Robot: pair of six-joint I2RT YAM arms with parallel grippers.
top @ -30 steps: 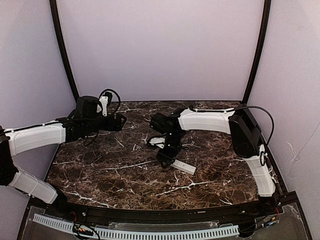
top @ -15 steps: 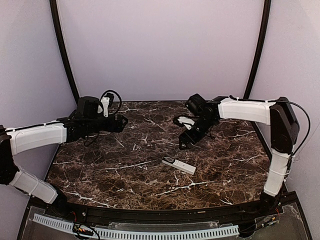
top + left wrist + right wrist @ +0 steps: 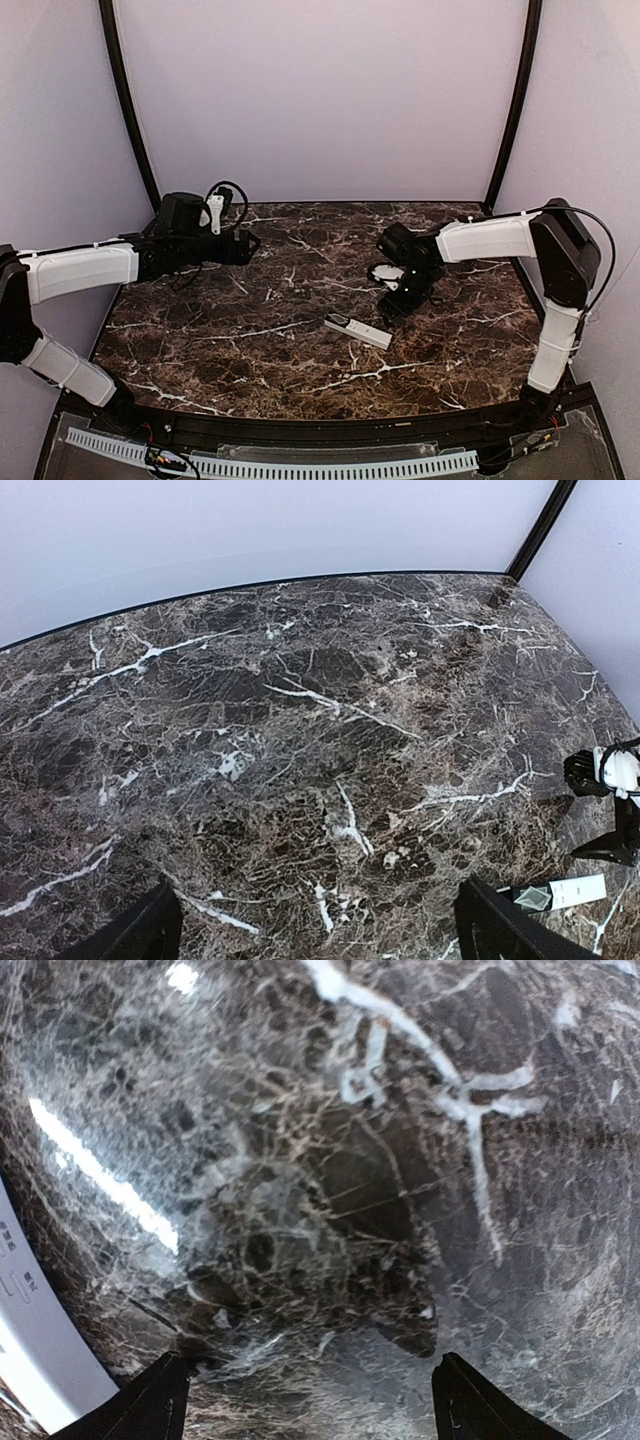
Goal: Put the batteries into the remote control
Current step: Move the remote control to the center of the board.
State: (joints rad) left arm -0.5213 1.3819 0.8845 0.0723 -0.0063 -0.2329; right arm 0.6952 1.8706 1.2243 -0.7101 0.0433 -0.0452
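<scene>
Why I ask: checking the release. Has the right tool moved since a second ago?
Yes. The right tool has shifted rightward, from over the remote control, which stays put, to a spot beside its right end.

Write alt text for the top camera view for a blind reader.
A white remote lies near the middle of a dark marble table, with neither gripper on it. The right gripper hangs open just behind its right end; the left gripper is open, far off at the back left.
</scene>
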